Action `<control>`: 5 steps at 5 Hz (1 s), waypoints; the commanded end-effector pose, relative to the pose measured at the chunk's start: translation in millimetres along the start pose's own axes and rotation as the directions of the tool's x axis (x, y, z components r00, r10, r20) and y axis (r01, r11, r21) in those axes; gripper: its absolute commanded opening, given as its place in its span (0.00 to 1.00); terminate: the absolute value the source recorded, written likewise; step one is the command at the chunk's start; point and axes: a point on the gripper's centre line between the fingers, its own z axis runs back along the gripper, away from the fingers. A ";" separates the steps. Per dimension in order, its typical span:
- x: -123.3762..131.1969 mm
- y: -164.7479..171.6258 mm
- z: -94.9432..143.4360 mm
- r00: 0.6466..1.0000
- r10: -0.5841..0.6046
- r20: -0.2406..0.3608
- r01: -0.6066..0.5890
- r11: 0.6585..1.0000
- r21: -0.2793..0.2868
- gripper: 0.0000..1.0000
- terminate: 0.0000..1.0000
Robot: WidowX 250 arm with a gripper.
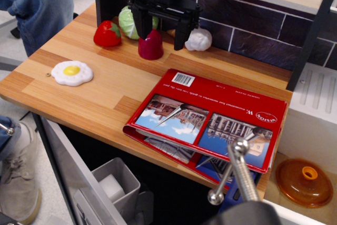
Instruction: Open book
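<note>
1. Book (210,117): large, flat, red cover, closed. It lies at the right end of the wooden worktop (105,82), against the front edge, with its front right corner hanging past that edge. The cover shows two building photos side by side, a barcode near the back left corner, and a white logo near the right side. Glossy pages stick out from under the cover along the front edge.

2. Gripper (163,30): black, two fingers pointing down, hanging over the back edge of the worktop, well apart from the book. The fingers are spread wide and hold nothing.

3. Dark red toy (151,46): rounded, stands on the worktop near the back edge, seen between the spread fingers. Contact with the fingers cannot be told.

4. Strawberry (107,33): red with green top, near the back left corner.

5. Cabbage (129,22): pale green, just behind the strawberry, partly hidden by the left finger.

6. Garlic (199,39): white, at the back edge, just beside the right finger.

7. Fried egg (72,72): white with yellow yolk, near the left edge of the worktop.

8. Orange lid (305,182): round with a knob, lying below and to the right of the worktop's front right corner.

9. Metal tap (234,169): chrome, in the foreground, overlapping the book's front right corner in view.
</note>
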 end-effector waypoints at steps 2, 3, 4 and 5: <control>-3.0 -10.0 17.9 0.998 -0.061 0.035 0.060 0.998 0.019 1.00 0.00; -14.7 -27.9 31.9 0.998 -0.050 0.047 0.048 0.998 0.032 1.00 0.00; -28.5 -64.4 43.4 0.994 -0.079 0.070 0.075 0.996 0.056 1.00 0.00; -43.4 -100.3 47.0 0.997 -0.016 0.074 0.009 0.996 0.085 1.00 0.00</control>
